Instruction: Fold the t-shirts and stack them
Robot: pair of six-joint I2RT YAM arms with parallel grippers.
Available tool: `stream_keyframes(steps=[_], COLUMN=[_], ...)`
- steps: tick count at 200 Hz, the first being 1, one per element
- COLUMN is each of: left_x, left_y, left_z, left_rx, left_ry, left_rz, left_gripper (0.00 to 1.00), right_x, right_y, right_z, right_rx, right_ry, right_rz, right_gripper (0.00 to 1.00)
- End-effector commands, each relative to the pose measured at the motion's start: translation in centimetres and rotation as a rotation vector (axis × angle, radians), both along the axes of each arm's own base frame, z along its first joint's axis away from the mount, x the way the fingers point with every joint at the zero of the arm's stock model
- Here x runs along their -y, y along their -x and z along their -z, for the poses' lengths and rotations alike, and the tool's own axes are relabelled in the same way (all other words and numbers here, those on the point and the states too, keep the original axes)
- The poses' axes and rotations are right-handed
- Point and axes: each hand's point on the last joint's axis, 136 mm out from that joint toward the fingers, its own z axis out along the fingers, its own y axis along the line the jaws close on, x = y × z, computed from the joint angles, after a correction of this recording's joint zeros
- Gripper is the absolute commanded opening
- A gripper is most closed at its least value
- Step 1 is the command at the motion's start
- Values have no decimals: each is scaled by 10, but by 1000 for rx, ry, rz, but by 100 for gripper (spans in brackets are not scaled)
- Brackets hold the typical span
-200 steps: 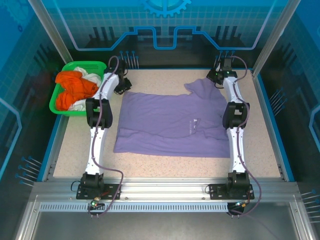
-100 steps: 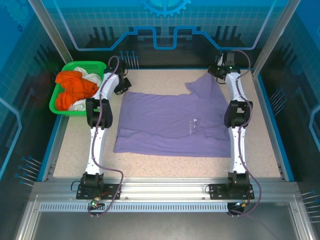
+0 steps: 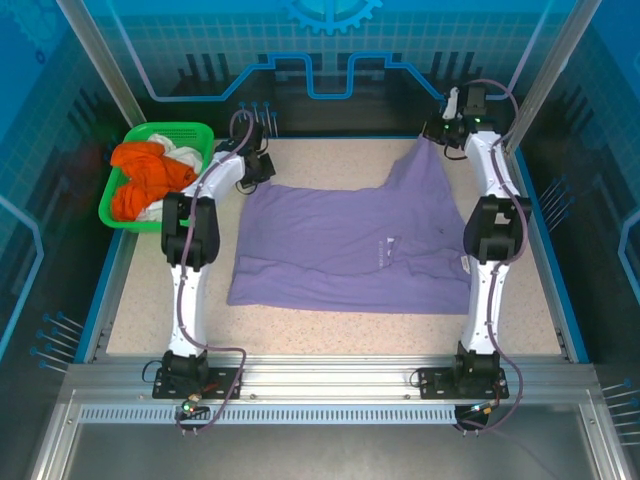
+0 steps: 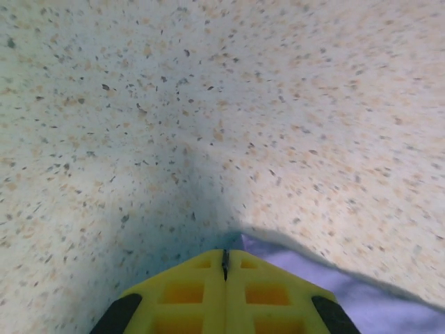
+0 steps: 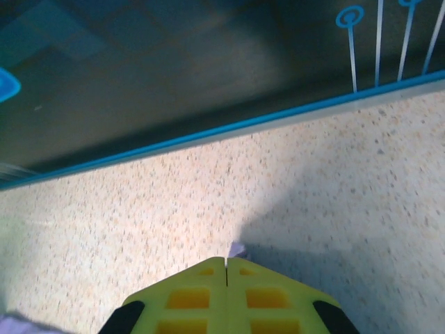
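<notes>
A large lavender t-shirt (image 3: 340,245) lies spread on the speckled table, small white lettering near its right side. My right gripper (image 3: 450,128) is shut on its far right corner and holds it raised by the back wall. In the right wrist view a purple tip (image 5: 236,248) pokes out between the closed yellow fingers (image 5: 181,299). My left gripper (image 3: 257,165) is shut at the shirt's far left corner. In the left wrist view purple cloth (image 4: 306,268) runs right up to the closed left gripper (image 4: 224,256). Orange t-shirts (image 3: 145,180) and a white one (image 3: 186,152) are bunched in a basket.
The green mesh basket (image 3: 170,130) stands at the far left, just beside the left arm. A blue rim (image 5: 229,129) and the dark back wall lie close ahead of the right gripper. Bare table (image 3: 330,160) shows beyond the shirt and along its near side.
The right gripper has risen and gone back and to the right, drawing the shirt's far right corner up. The left gripper has shut at the far left corner and moved slightly up and to the right.
</notes>
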Motion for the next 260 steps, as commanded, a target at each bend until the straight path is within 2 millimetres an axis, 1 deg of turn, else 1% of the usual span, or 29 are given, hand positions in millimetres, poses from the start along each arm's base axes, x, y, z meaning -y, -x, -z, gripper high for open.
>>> stream_keyframes(steps=[1, 7, 38, 58, 75, 106, 123, 147, 163, 178, 198, 221, 237, 244, 251, 253, 260], left_x=[-11, -13, -30, -38, -38, -41, -38, -35, -33, -30, -29, -31, -27, -25, -24, -24, -26], left_y=[0, 5, 33, 49, 62, 89, 104, 127, 139, 147, 155, 162, 166, 168, 170, 171, 173], left_z=[-42, -45, -43, -45, -44, -40, -34, -26, -19, -15, -10, -6, -2, -1, -2, -1, -2], left_rx=[131, 138, 113, 104, 86, 59, 29, -12, -40, -64, -96, -115, -136, -141, -144, -145, -143], left_ry=[-44, -50, -57, -68, -80, -73, -40, -3, 10, 26, 35, 33, 62, 76, 82, 82, 82], left_rz=[47, 52, 45, 55, 81, 69, 59, 39, 35, 34, 29, 12, 0, -2, -10, -15, -31], left_gripper=[0, 0, 0, 0, 0, 0, 0, 0, 0, 0, 0, 0, 0, 5, 6, 6, 7], right_x=[-3, -2, 2, -4, -8, -4, -3, -2, -4, -6, -2, 5, 12, 15, 20, 20, 25], right_y=[29, 37, 84, 116, 141, 183, 202, 224, 238, 252, 269, 286, 294, 296, 297, 302, 307], right_z=[-26, -29, -35, -39, -35, -35, -34, -33, -25, -11, 6, 25, 39, 43, 41, 48, 52], right_rx=[26, 28, 31, 41, 28, 29, 18, 20, 4, -36, -72, -103, -145, -154, -150, -170, -179], right_ry=[64, 73, 74, 57, 28, -19, -36, -69, -80, -89, -105, -139, -135, -137, -140, -147, -156], right_rz=[-49, -52, -72, -113, -139, -149, -164, -169, -170, -167, -134, -61, -17, 2, 25, 32, 69], right_gripper=[0, 0, 0, 0, 0, 0, 0, 0, 0, 0, 0, 0, 0, 0, 0, 0, 0])
